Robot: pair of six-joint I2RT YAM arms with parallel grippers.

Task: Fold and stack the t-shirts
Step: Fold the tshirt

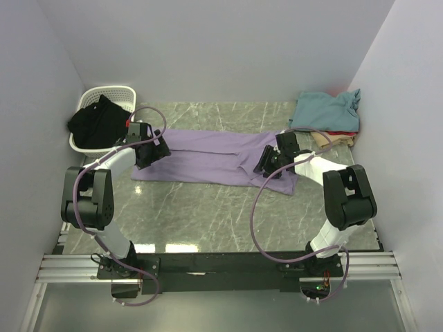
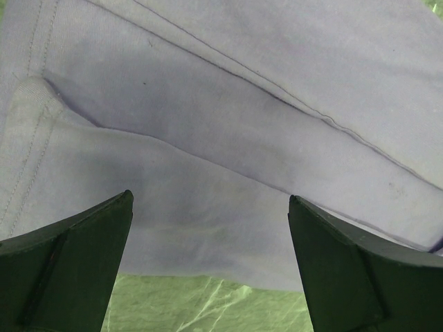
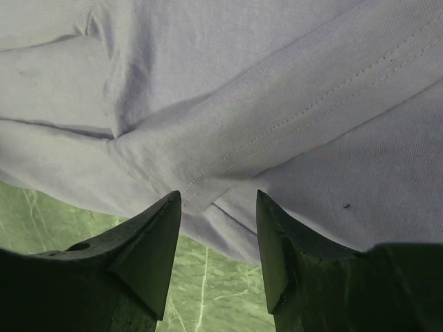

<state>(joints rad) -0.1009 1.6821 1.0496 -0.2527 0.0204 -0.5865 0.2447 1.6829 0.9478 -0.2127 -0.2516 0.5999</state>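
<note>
1. Top external view: I see the lavender t-shirt (image 1: 208, 153) lying flat as a long band across the marble table (image 1: 208, 214), between the two arms. The left gripper (image 1: 151, 151) is over its left end and the right gripper (image 1: 266, 166) over its right end. At the far right corner a teal t-shirt (image 1: 325, 109) lies on top of a red t-shirt (image 1: 344, 133) and a tan t-shirt (image 1: 332, 142) (only their edges show). A white basket (image 1: 111, 91) at far left holds a black garment (image 1: 97, 123).
2. Left wrist view: the jaws are spread wide with nothing between them, just above the shirt's near edge.
3. Right wrist view: the jaws stand partway apart on either side of a stitched hem fold at the near edge. I see no cloth pinched.
</note>
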